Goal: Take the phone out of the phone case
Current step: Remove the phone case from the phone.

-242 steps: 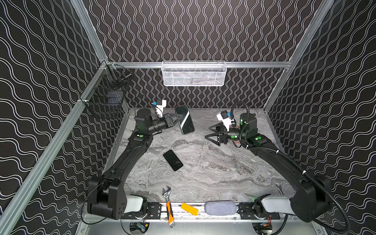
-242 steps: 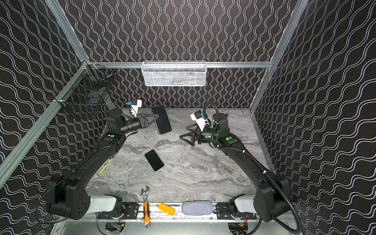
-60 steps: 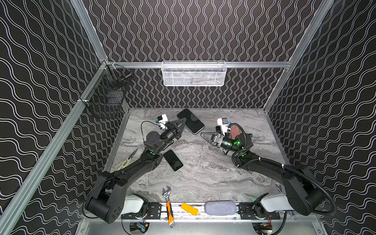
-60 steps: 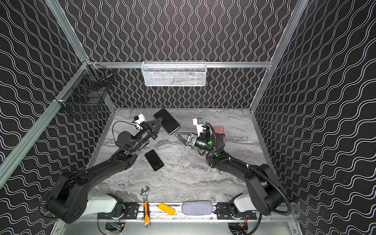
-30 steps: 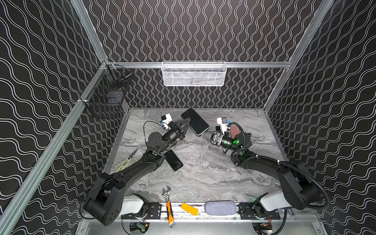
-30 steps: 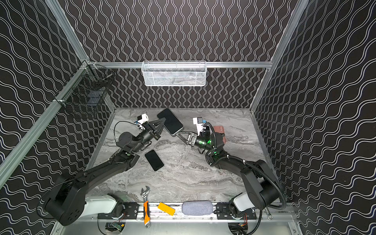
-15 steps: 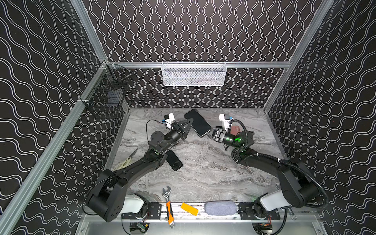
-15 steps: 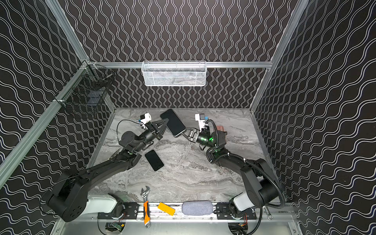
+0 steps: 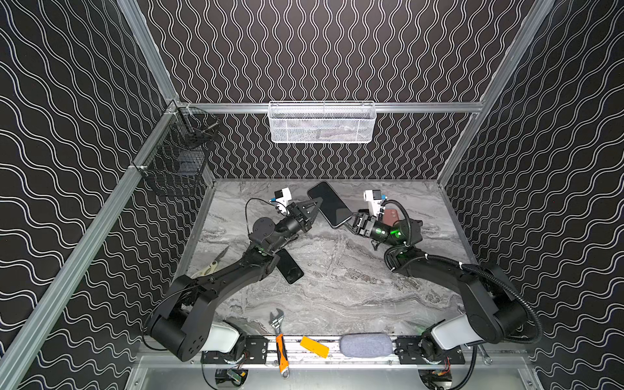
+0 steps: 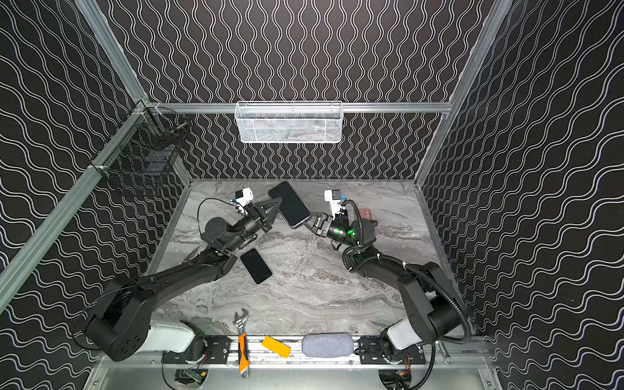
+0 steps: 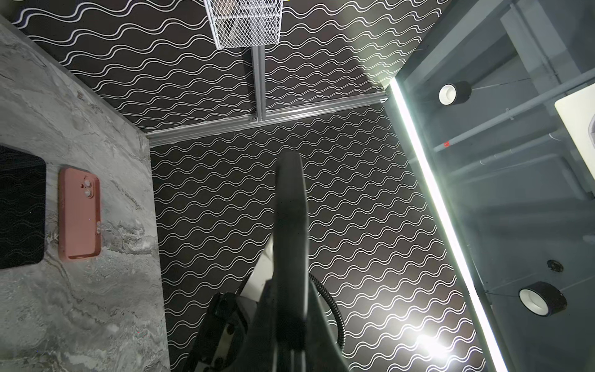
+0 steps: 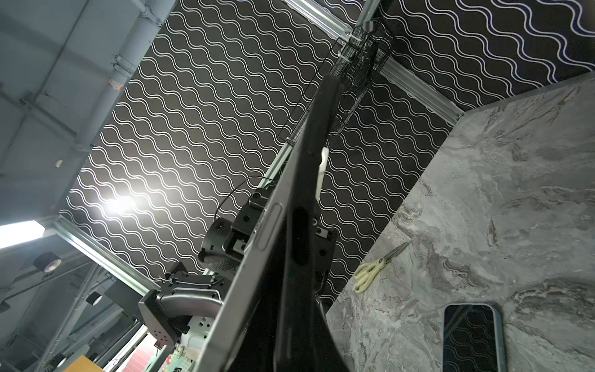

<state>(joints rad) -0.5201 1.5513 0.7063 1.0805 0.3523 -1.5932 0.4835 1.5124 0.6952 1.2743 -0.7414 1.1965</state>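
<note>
Above the back of the table [image 9: 337, 287], the right gripper [image 9: 351, 222], wide open a second ago, is now closing on the near corner of the raised phone [image 9: 329, 204]. The left gripper [image 9: 317, 207] stays clamped on its long edge, so the phone hangs tilted between both sets of fingers.

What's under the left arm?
A black phone lies flat on the table. The left arm hides one corner in a top view. Scissors lie near the table's edge, their handles partly covered.
</note>
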